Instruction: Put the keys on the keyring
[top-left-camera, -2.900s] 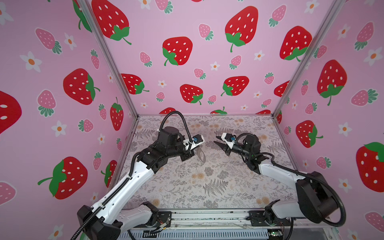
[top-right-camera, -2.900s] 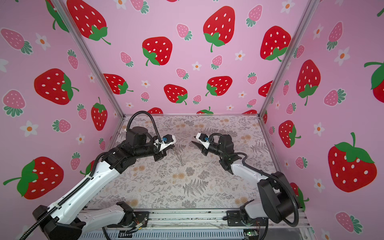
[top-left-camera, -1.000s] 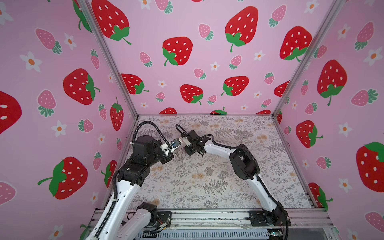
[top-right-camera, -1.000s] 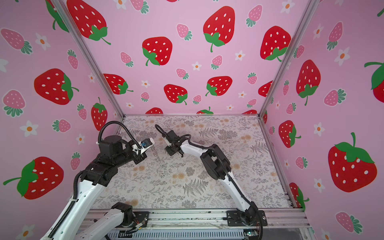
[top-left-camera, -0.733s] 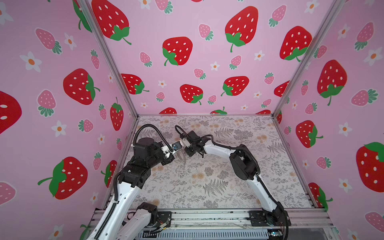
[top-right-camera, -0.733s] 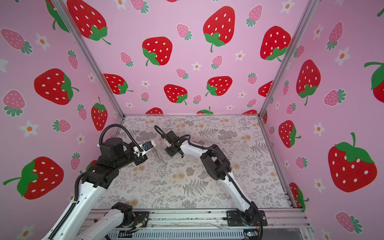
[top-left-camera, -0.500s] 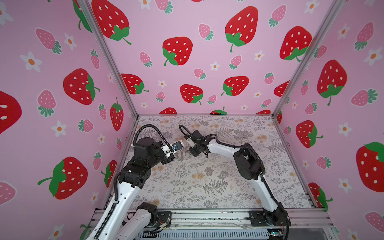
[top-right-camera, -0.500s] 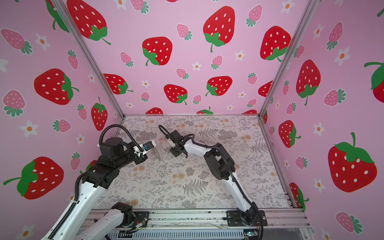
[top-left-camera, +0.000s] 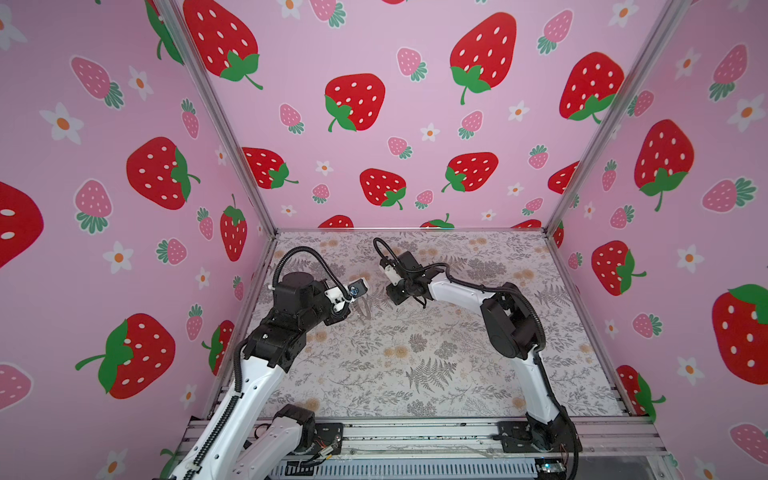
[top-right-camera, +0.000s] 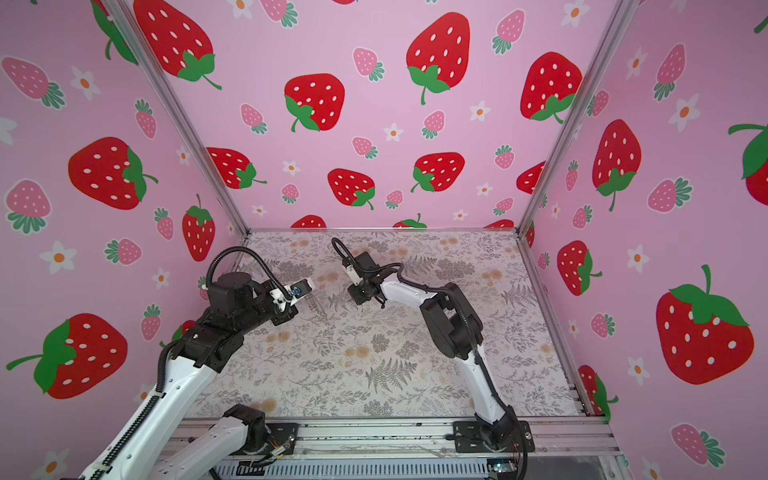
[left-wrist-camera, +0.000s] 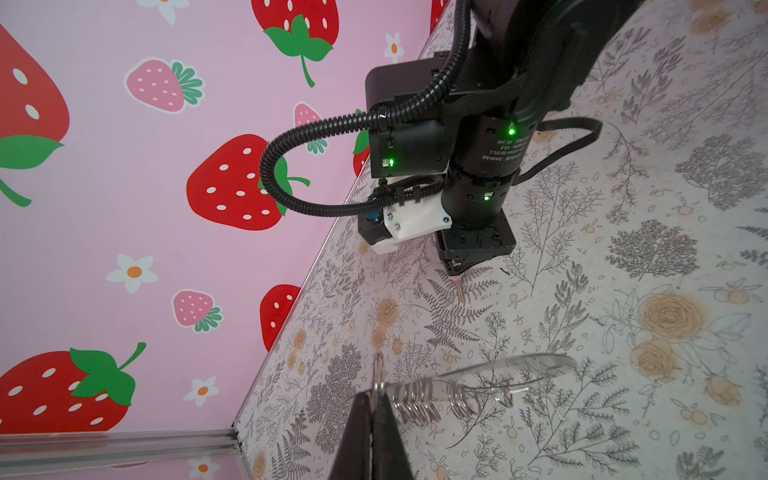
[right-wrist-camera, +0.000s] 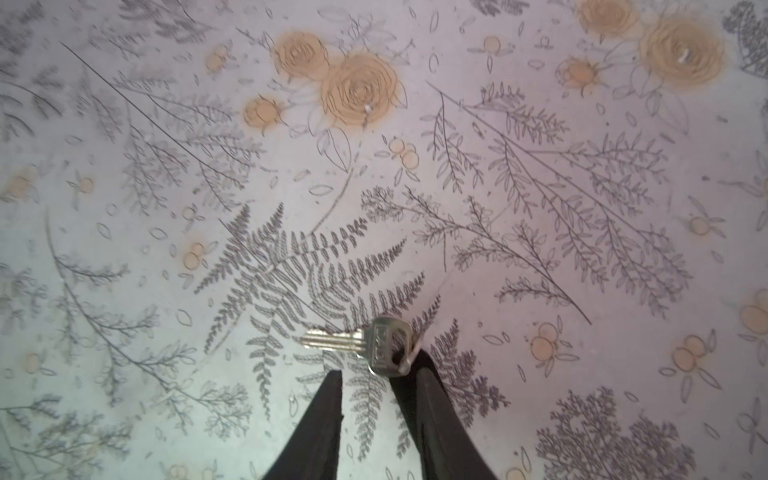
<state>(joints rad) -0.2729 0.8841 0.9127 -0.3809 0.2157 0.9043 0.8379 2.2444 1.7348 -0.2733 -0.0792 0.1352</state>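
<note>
Left jaws clamp an end ring of the keyring, around 10 o'clock over the desk. Right jaws sit slightly apart at its 11 o'clock, silver key lying just beyond the fingertips

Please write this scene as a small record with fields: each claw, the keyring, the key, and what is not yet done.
left claw: shut on one end ring of the keyring
keyring: see-through crescent plate with a row of small silver rings along one edge
right claw: jaws apart, pointing down at the table
silver key: lying on the table just beyond the right fingertips
status: silver key not yet on a ring
</note>
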